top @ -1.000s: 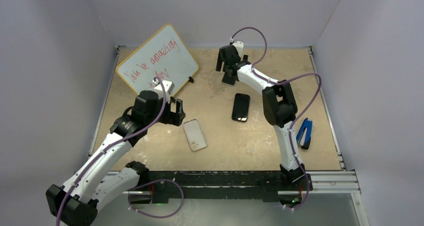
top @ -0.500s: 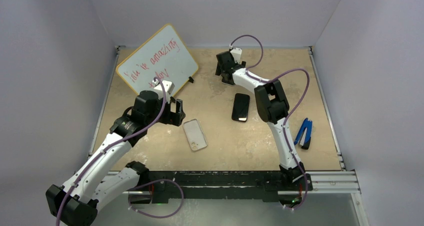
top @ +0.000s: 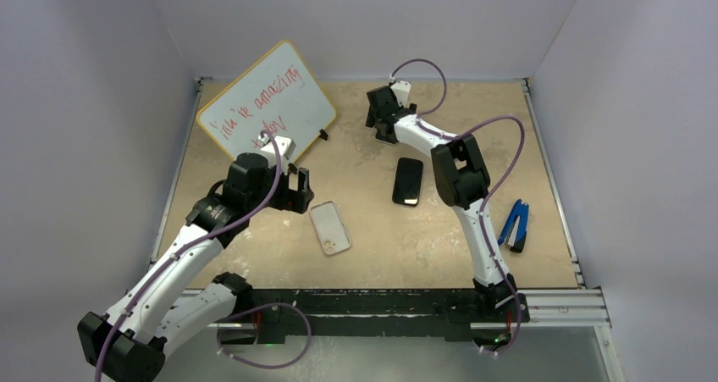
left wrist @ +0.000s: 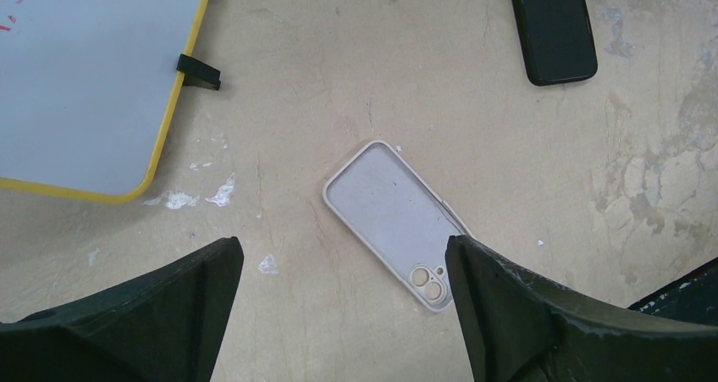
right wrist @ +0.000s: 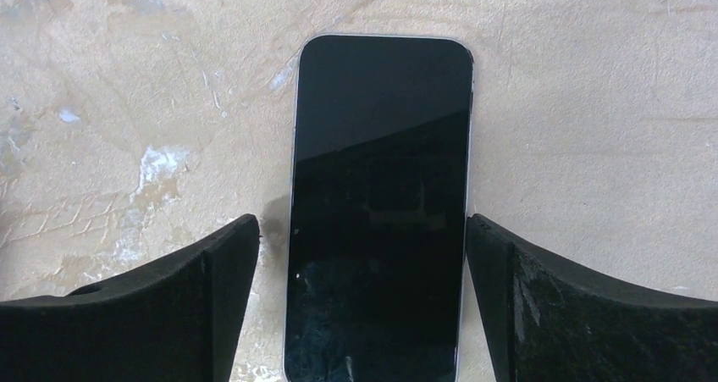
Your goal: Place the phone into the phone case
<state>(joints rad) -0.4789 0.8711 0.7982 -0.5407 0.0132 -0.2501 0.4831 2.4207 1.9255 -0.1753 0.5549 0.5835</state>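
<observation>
At the far left of the desk (top: 372, 255) a yellow-framed whiteboard (top: 267, 101) with red handwriting lay tilted, a small black clip (left wrist: 200, 72) at its edge. The left arm rose from its base at the near left corner, ran up and inward in a long slant, and bent at the wrist so that the left gripper (top: 298, 194) hung just beside the whiteboard's near corner, pointing down at the desk. Its jaws stood wide apart and empty; in the left wrist view the two dark fingers (left wrist: 169, 314) framed bare desk and part of the phone case (left wrist: 396, 225). The phone case lay flat and open side up, just right of that gripper, slanted, its camera hole toward the near end, touched by nothing. Right of it and apart from it, the phone (top: 408, 181) lay flat with its dark screen up, near the middle of the desk. The right arm climbed from its base at the near right, folded at the elbow beside the phone, and reached on toward the far side, the right gripper (top: 386, 133) poised beyond the phone's far end. Its jaws were spread broadly with nothing held, and in the right wrist view a second phone appeared in the gap between the fingers (right wrist: 186, 306). A blue-handled tool (top: 515, 225) lay at the right.
</observation>
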